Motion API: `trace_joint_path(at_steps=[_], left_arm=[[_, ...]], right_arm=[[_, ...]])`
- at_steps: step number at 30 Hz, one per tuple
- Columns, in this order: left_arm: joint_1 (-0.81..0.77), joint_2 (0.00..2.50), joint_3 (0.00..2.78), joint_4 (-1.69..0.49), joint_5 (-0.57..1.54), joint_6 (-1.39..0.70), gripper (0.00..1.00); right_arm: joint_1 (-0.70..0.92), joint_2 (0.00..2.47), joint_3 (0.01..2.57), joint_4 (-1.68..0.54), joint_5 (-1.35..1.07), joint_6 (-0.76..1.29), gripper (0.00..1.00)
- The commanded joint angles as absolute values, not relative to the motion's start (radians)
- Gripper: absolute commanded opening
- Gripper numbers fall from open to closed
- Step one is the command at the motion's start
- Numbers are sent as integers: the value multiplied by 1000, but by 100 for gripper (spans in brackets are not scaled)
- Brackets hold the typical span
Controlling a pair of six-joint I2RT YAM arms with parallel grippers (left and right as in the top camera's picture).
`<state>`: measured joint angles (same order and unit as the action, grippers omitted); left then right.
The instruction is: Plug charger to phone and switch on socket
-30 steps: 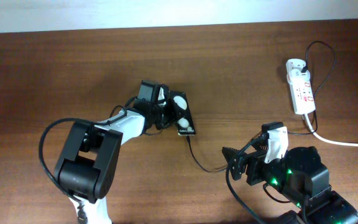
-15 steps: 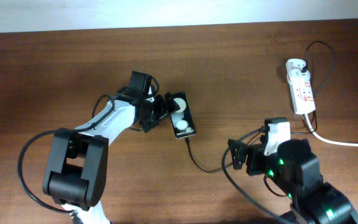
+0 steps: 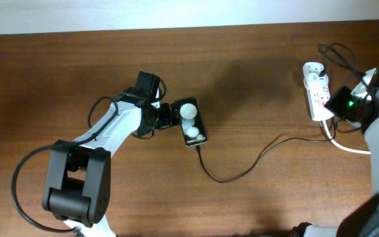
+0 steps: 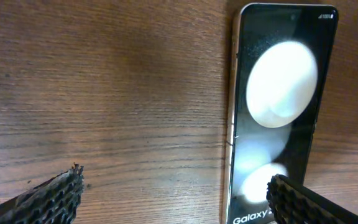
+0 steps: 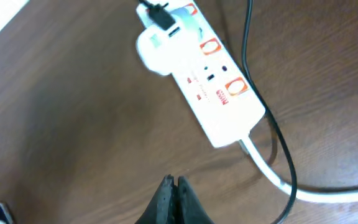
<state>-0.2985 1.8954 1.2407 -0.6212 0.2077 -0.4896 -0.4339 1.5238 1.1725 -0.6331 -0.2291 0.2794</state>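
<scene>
Overhead only, charger [image 3: 224,180] at phone [image 3: 192,123], seemingly plugged

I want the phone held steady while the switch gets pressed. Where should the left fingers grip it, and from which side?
Pinch the phone across its two long edges, toward the end without lettering, coming from above. It lies flat, so only the thin side edges offer purchase, and the charger leaves the lettered end.
</scene>
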Motion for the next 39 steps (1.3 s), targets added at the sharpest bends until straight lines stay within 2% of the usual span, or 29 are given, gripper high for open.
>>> trace_joint_path(at_steps=[1,6,11,28,39], left_arm=[[-292,1868,1258,-622,201,-468,99],[-292,1868,1258,-607,200,-468,99],[-292,1868,1258,-604,201,-469,99],[-292,1868,1258,-592,200,-469,99],[-292,1868,1258,-592,201,-469,99]], right_arm=[[-467,1671,1301,-620,-242,253,4],[-503,1934,1471,-603,-282,250,4],[-503,2055,1477,-505,-285,251,4],[-457,2161,1477,-354,-314,246,4],[-437,2165,1477,-452,-363,240,4]])
